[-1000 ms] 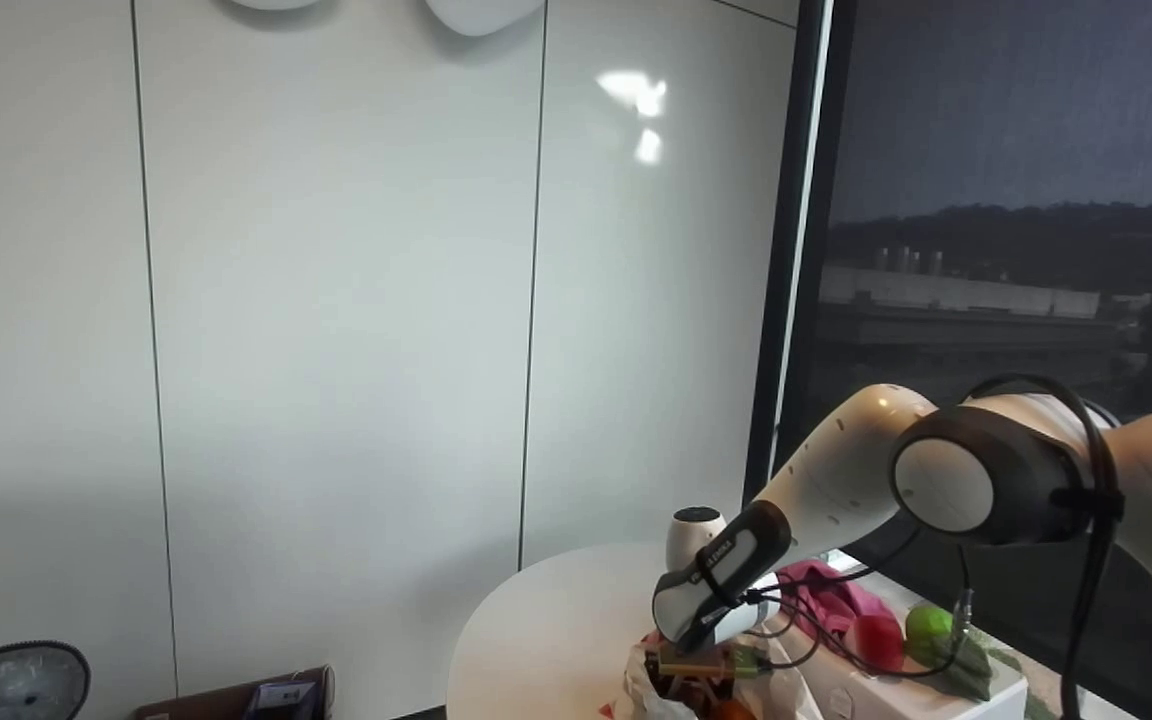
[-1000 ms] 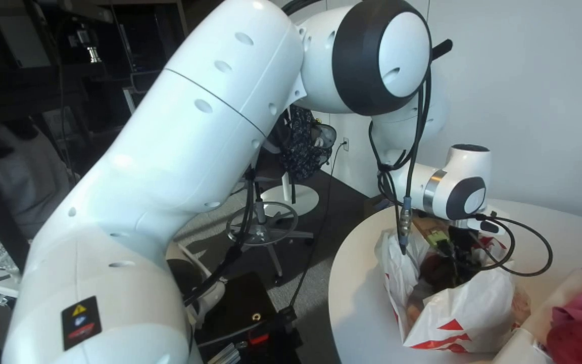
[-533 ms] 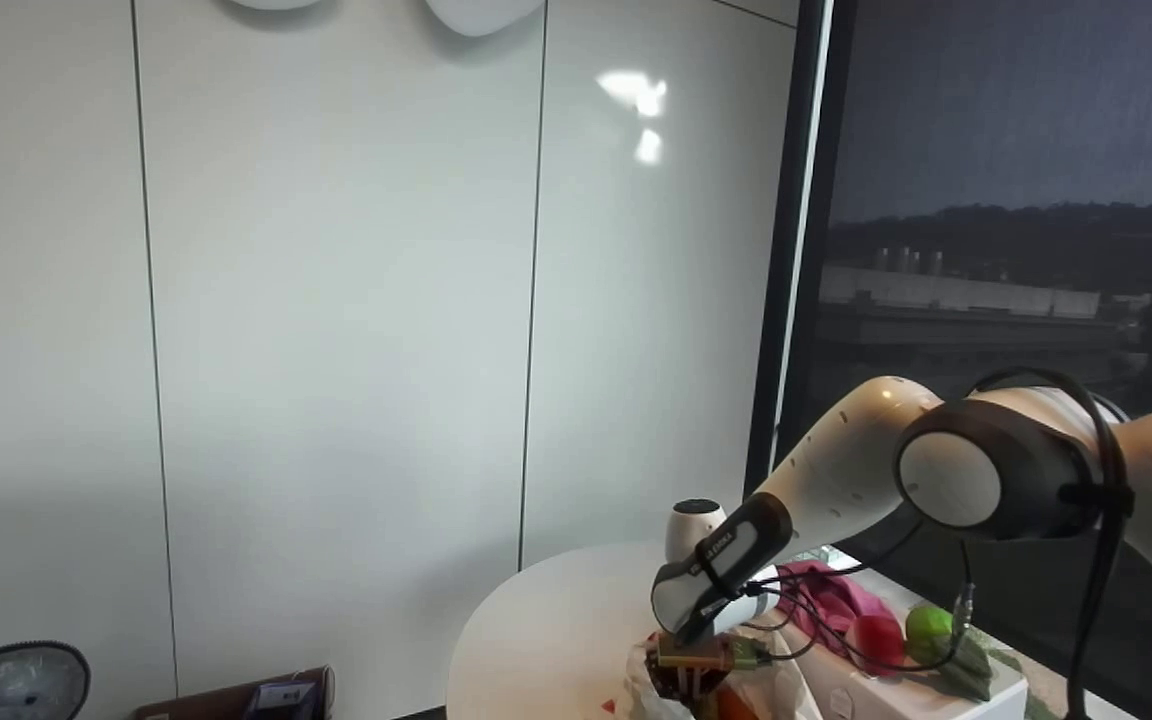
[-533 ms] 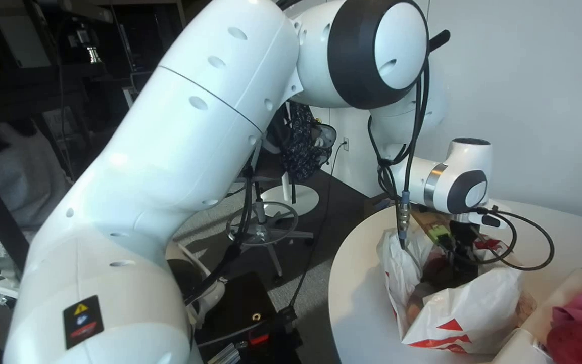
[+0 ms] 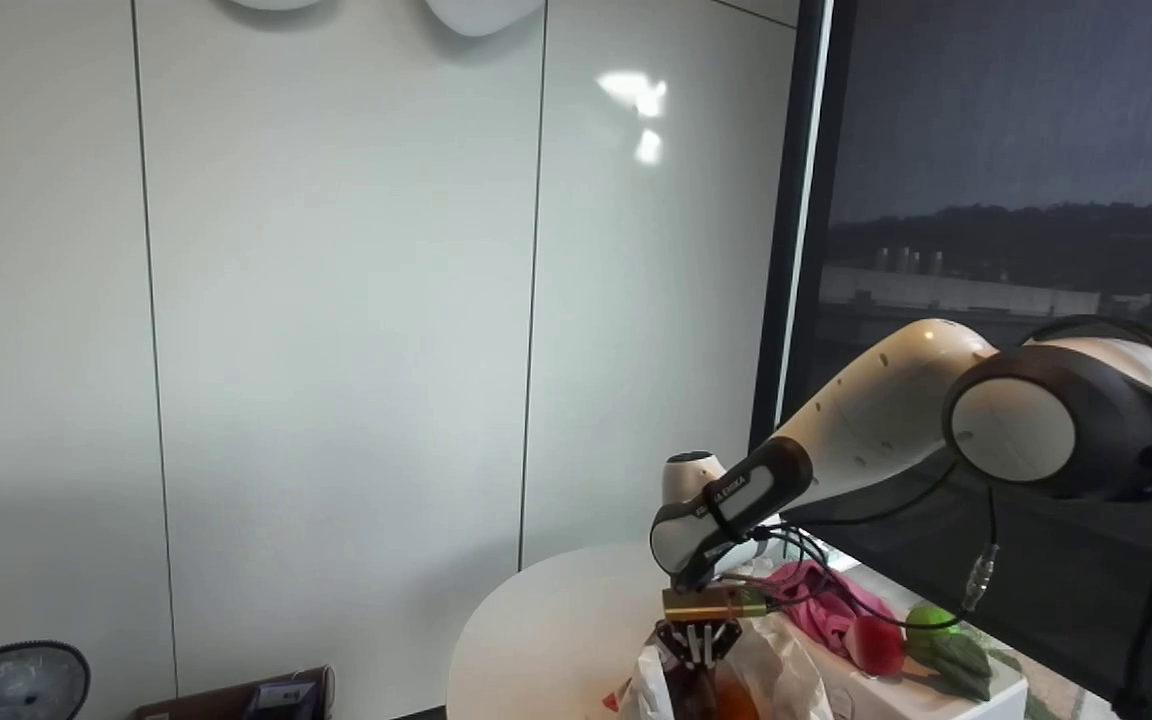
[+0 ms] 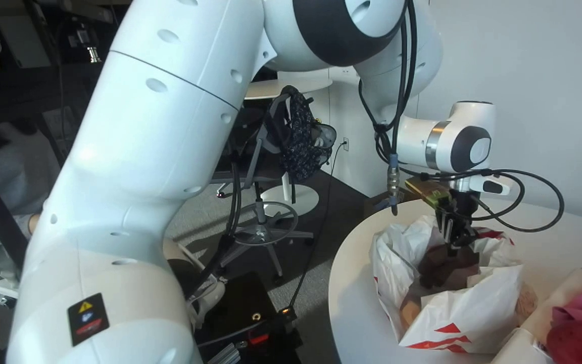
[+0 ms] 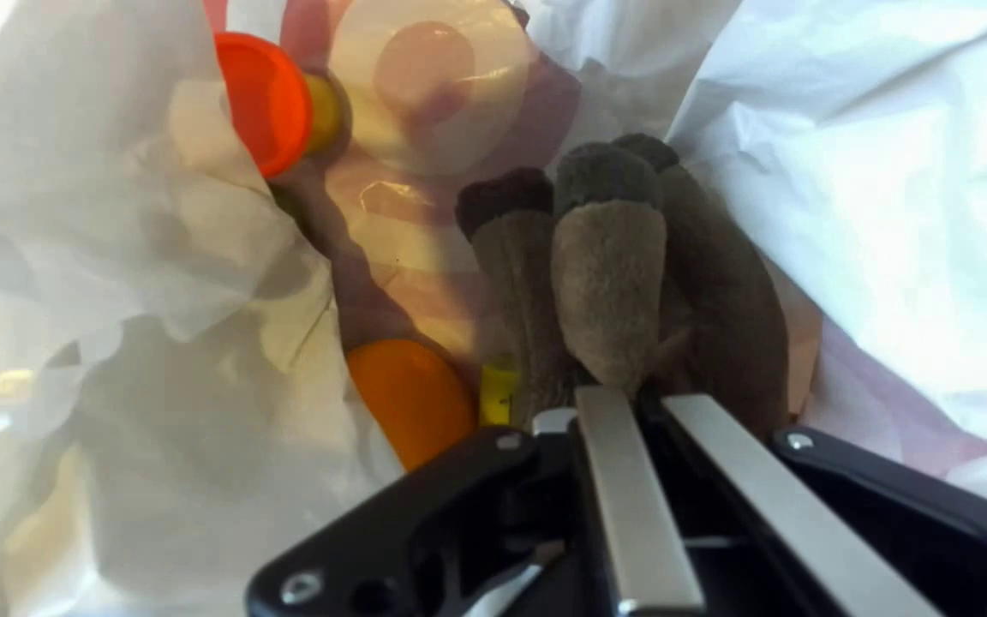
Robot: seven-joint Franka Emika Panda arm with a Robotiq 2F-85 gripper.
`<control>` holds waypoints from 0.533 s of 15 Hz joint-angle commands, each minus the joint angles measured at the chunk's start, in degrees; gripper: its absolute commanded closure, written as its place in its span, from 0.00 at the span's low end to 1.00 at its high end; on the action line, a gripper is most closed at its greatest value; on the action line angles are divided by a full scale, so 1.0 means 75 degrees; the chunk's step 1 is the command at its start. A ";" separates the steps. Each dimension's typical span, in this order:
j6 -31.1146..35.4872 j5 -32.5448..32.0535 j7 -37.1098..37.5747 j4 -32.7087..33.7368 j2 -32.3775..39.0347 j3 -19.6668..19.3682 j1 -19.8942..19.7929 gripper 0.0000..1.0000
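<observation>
Where the gripper [image 7: 646, 396] is pinching narrowly: brown plush toy [image 7: 611, 278]
Red-printed white bag [image 6: 483, 306]: is surrounding the toy

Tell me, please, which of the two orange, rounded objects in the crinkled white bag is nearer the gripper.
It is the smooth, domed orange object, close to the black gripper in the wrist view; the red-orange, round-rimmed object sits farther off.

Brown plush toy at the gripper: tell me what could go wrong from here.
The brown plush toy could slip, since the gripper seems to pinch only part of its soft body. It hangs within the mouth of the white bag, so it might catch on the crumpled sides and drag the bag along.
</observation>
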 commanded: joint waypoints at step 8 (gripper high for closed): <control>-0.4632 0.1026 -0.1492 0.0284 -0.1749 0.0844 -0.0716 0.93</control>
